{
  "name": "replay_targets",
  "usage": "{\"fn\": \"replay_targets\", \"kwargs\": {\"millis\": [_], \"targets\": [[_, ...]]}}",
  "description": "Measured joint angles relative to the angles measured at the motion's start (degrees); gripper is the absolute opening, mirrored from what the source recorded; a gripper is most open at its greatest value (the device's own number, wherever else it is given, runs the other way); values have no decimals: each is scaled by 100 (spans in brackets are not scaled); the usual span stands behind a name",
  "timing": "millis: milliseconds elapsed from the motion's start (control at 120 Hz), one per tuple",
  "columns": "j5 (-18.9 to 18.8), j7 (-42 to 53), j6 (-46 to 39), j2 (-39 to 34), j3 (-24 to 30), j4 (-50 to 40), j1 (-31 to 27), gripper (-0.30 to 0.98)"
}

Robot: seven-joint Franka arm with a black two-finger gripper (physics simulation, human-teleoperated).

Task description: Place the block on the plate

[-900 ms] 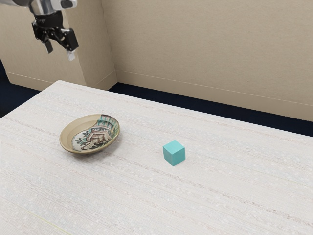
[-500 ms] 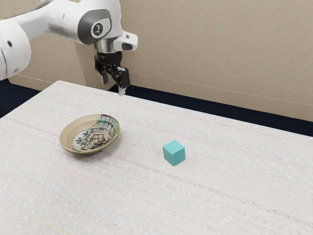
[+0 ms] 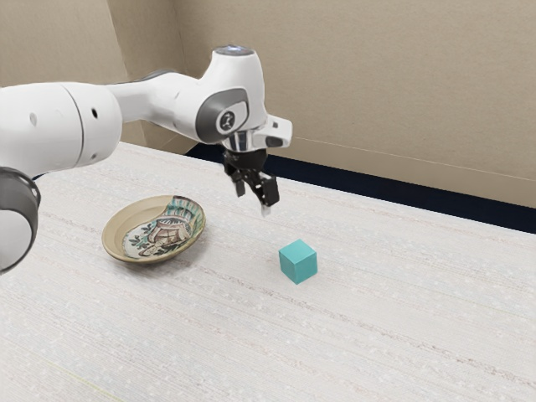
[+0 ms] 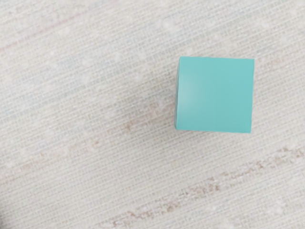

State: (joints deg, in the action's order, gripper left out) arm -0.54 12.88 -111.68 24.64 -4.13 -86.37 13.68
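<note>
And there's the block (image 3: pixel 298 262), sitting flat on the pale table (image 3: pixel 368 335), with the plate (image 3: pixel 112 243) well apart from it at between nine and ten o'clock in the exterior view. Up at eleven o'clock from the block hangs the gripper (image 3: pixel 254 200), fingers parted with a clear gap, nothing in their grasp; whether that's their full spread, I can't tell.

So it's all about the approach! This one calls for a shift toward five o'clock in the exterior view, centring over the cube before any drop. Match the fingers to two opposite faces, come straight down, no sideways drift, or one tip could land on the top or nudge the block askew. Close evenly, low enough for a firm bite, then lift clear of the plate's raised rim before carrying across.

Now the tricky sightlines: the wrist view offers the block's top and a mere sliver of one side, so the other sides are hidden there. Which pair of faces the fingers will meet is hard to judge. A dark blur (image 4: pixel 1 217) at that view's border defies naming, and the arm (image 3: pixel 50 126) runs out of frame at nine o'clock.
</note>
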Motion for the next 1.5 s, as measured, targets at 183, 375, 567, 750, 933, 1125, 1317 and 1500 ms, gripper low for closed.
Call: {"fn": "replay_targets", "kwargs": {"millis": [183,375,567,750,933,1125,1317,1500], "targets": [[213,-101,-343,63,-48,-320,224,69],[358,-213,-603,185,-53,-391,280,69],[387,-269,-810,607,-43,-214,276,69],[405,-285,-899,1051,-20,163,276,69],[418,-287,-938,1251,-1,316,325,69],[429,-268,-957,1492,13,564,291,69],[431,-239,-965,1770,49,786,260,69],[435,-208,-998,1918,60,838,258,67]]}}
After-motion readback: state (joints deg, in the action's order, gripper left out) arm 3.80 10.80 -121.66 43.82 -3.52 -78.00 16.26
